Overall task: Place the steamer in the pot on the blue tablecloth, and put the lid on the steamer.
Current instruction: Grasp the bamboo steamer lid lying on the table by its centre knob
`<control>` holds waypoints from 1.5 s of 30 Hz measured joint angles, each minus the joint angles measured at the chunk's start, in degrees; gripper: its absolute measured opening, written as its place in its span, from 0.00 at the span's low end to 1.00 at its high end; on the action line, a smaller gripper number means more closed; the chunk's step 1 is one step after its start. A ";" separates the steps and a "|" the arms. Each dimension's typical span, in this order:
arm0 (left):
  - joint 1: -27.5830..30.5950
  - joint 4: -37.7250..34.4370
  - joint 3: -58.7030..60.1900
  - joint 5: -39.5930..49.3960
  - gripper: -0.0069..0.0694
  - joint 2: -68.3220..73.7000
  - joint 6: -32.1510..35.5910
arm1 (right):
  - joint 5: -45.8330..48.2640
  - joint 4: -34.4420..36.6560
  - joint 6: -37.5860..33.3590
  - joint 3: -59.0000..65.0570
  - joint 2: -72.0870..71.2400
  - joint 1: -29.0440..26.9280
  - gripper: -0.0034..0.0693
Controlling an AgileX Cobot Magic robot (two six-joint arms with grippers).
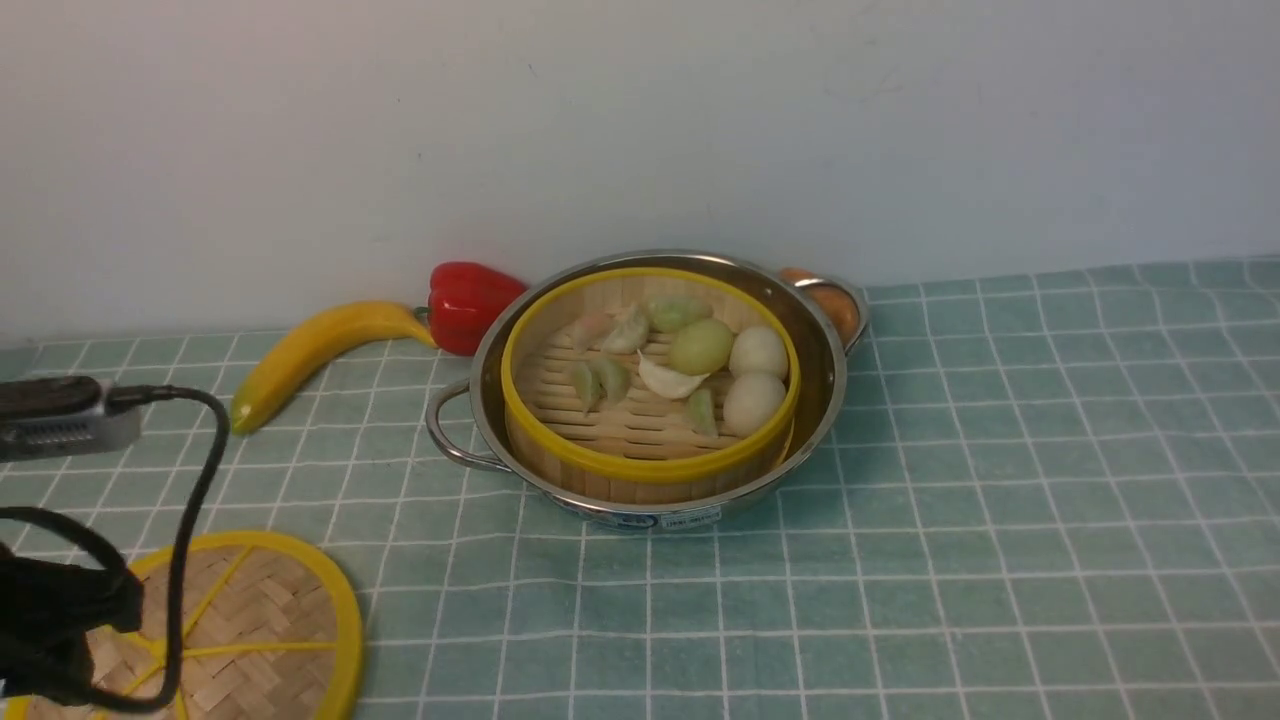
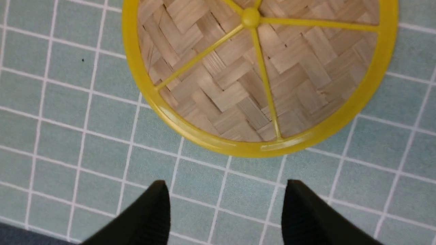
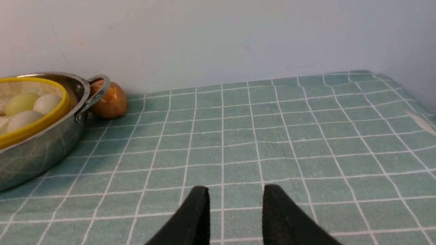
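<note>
The steamer (image 1: 650, 465), holding toy dumplings and buns, sits inside the shiny pot (image 1: 830, 370) on the blue tablecloth (image 1: 1000, 500). The lid (image 1: 270, 620) lies flat on the cloth at the near left, apart from the pot. My left arm (image 1: 60, 610) hangs over the lid's near-left part. In the left wrist view my left gripper (image 2: 226, 185) is open over bare cloth, just short of the lid's (image 2: 238, 85) yellow rim and not touching it. My right gripper (image 3: 235, 190) is open and empty over the cloth, to the right of the pot (image 3: 37, 153).
A yellow banana (image 1: 310, 350) and a red pepper (image 1: 470, 300) lie behind the pot on the left by the wall. A brown egg-shaped toy (image 1: 835, 305) rests against the pot's far right handle. A grey device (image 1: 60, 415) with a black cable sits at the left edge.
</note>
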 joint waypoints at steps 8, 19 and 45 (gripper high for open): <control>0.00 0.00 -3.18 -7.98 0.61 11.86 0.15 | 0.00 0.00 0.00 0.00 0.00 0.00 0.38; 0.00 0.55 -4.56 -13.42 0.61 18.60 -0.85 | 0.05 0.00 0.00 0.00 0.00 0.00 0.38; 2.57 0.90 -4.56 -20.30 0.61 27.74 -7.30 | 0.05 0.00 0.00 0.00 0.00 0.00 0.38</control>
